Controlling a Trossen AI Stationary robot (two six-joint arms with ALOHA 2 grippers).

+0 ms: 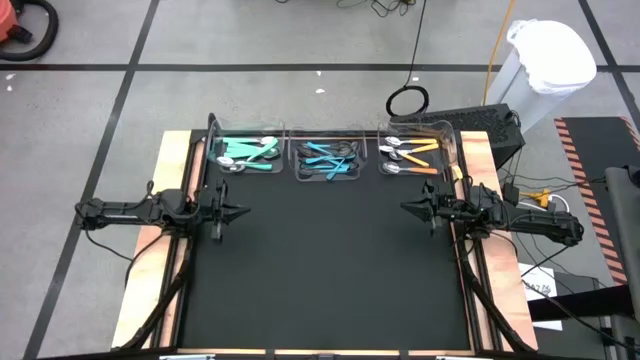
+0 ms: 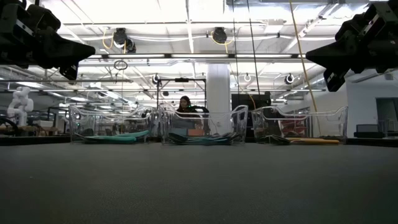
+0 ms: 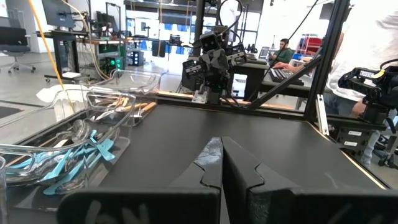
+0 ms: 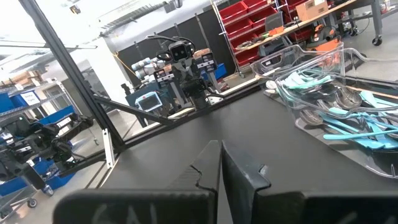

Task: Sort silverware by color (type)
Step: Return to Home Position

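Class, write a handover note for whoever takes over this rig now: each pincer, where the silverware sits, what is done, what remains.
Left pincer: shut, empty, over the mat's left side. Right pincer: shut, empty, over its right side.
Teal-green utensils in left bin, light blue utensils in middle bin, orange utensils in right bin.
Done: sorting; none shows loose on the mat.
Left: nothing visible to sort.

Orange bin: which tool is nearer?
Right. The right tool is in front of the orange bin; the left tool is across the table, by the teal bin.
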